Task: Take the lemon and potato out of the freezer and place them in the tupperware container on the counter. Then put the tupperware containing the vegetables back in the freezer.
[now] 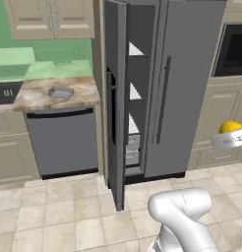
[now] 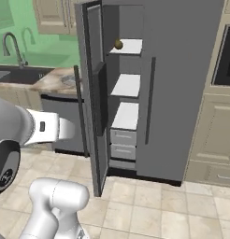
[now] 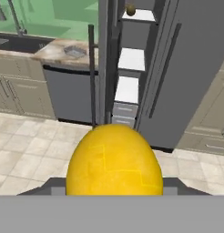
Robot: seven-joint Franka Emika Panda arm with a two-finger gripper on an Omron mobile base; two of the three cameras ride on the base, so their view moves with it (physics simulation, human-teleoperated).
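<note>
1. The gripper (image 1: 233, 140) is clamped on the lemon (image 3: 114, 160); in the hand view the yellow fruit sits right at the fingers and looks big and close; in the left base view it rests on top of the white hand, well out from the freezer (image 1: 142, 88) on the handle side.
2. The freezer door (image 2: 91, 93) stands wide open; the potato (image 2: 118, 44) is a small brown ball on the top white shelf inside the freezer, near the front edge.
3. The tupperware container (image 1: 61, 92) is on the counter (image 1: 39, 96), on the far side of the freezer's open door from the lemon; it sits above the grey dishwasher (image 1: 64, 140) and looks like it has nothing in it yet.
4. The step now, I think, is to carry the lemon to the container; the arm should swing wide around the open freezer door so it does not bump it; keep the grip snug, because a round lemon can roll out.
5. Come down low over the middle of the tray before letting go; its walls are low, so a drop from high up could bounce out.
</note>
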